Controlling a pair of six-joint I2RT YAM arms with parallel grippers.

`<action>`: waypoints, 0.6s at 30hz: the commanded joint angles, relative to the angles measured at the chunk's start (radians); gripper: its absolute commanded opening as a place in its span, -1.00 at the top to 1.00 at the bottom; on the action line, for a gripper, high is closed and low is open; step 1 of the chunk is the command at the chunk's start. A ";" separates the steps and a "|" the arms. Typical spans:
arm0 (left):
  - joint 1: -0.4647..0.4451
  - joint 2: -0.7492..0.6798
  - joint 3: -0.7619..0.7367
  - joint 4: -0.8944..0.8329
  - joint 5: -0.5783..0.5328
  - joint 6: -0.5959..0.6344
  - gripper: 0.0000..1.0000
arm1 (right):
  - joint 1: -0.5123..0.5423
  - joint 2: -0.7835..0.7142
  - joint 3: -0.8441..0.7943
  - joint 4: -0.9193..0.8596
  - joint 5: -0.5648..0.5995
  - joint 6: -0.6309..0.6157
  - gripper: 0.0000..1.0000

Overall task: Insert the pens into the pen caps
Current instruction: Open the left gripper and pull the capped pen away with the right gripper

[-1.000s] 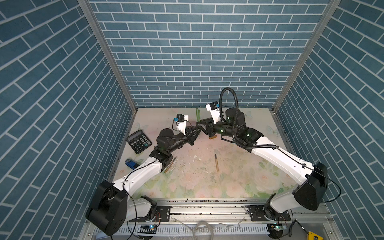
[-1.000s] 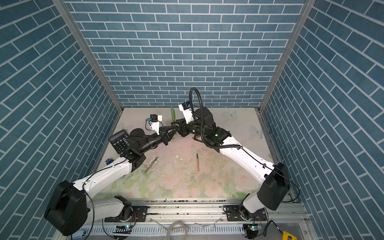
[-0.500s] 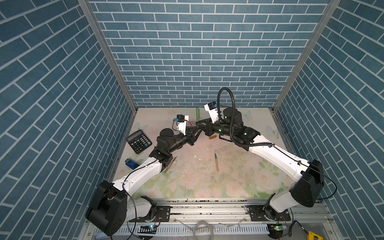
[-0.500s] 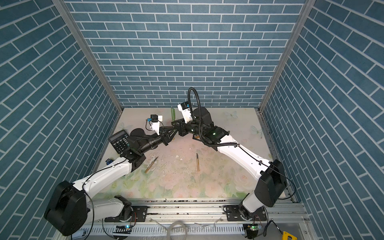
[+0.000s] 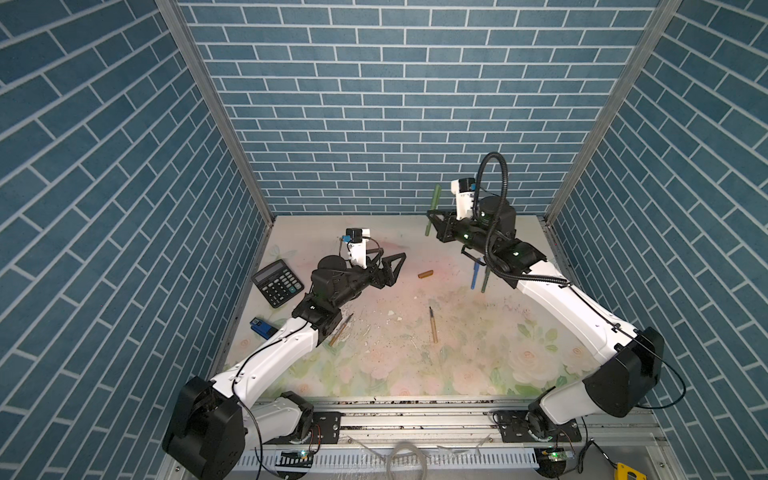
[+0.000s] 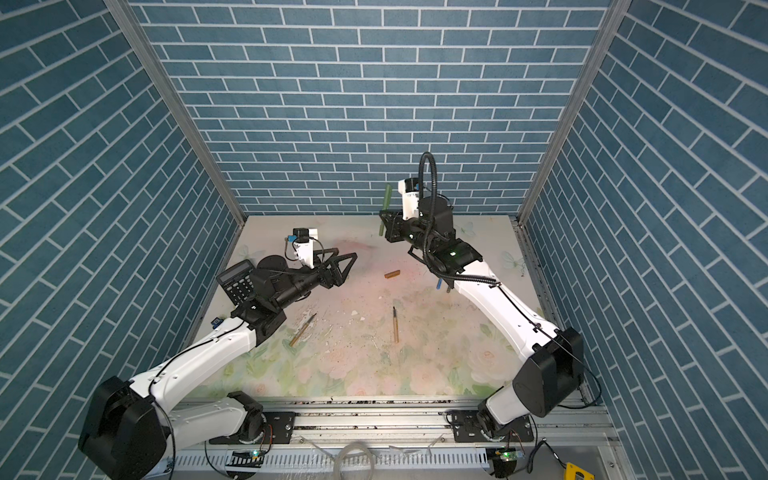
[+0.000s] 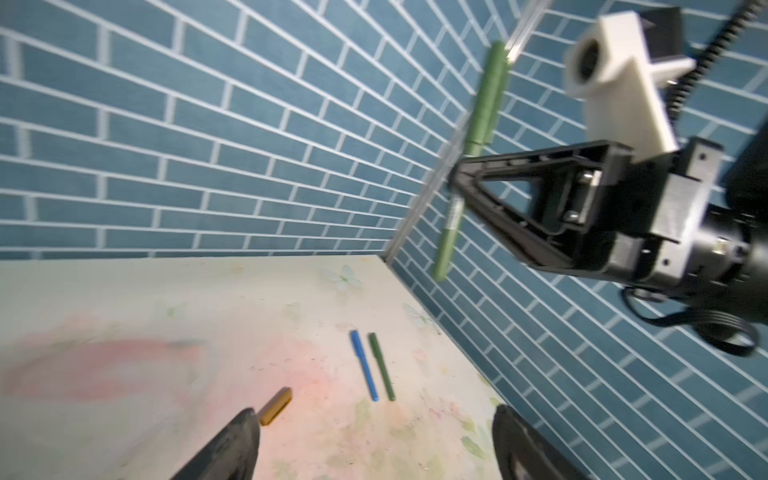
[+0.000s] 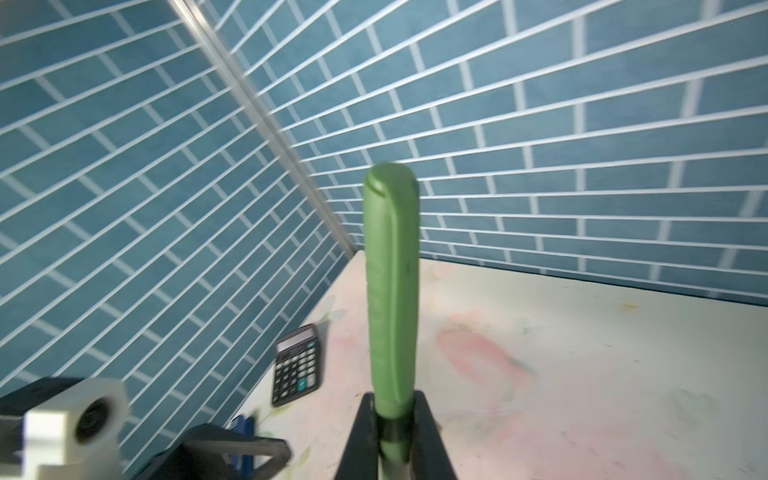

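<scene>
Right gripper (image 5: 431, 218) is pinching a capped green pen (image 5: 436, 199), upper centre; left gripper (image 5: 399, 269) is gaping empty. Two tan pens (image 5: 433, 328) and one brown cap (image 5: 425, 274), mid-frame, are lying unjoined.

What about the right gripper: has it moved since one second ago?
Yes. In both top views the right gripper, shut on the green pen, has moved right and up in the image, farther from the calculator.

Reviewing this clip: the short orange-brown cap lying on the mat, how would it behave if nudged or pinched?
The orange-brown cap is a stubby tube lying on its side, so a nudge probably rolls or skids it. It looks small and rigid, likely light. With so little length to pinch, jaws might pivot it.
</scene>
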 commanded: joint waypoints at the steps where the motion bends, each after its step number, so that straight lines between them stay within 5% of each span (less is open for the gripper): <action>1: 0.026 -0.003 0.064 -0.252 -0.255 -0.032 -0.78 | -0.065 0.016 -0.045 -0.135 0.053 0.059 0.94; 9: 0.096 0.043 0.111 -0.377 -0.289 -0.100 -0.74 | -0.196 0.251 -0.086 -0.313 -0.042 0.083 0.92; 18: 0.099 0.052 0.116 -0.365 -0.243 -0.096 -0.73 | -0.242 0.518 0.066 -0.496 -0.070 0.059 0.89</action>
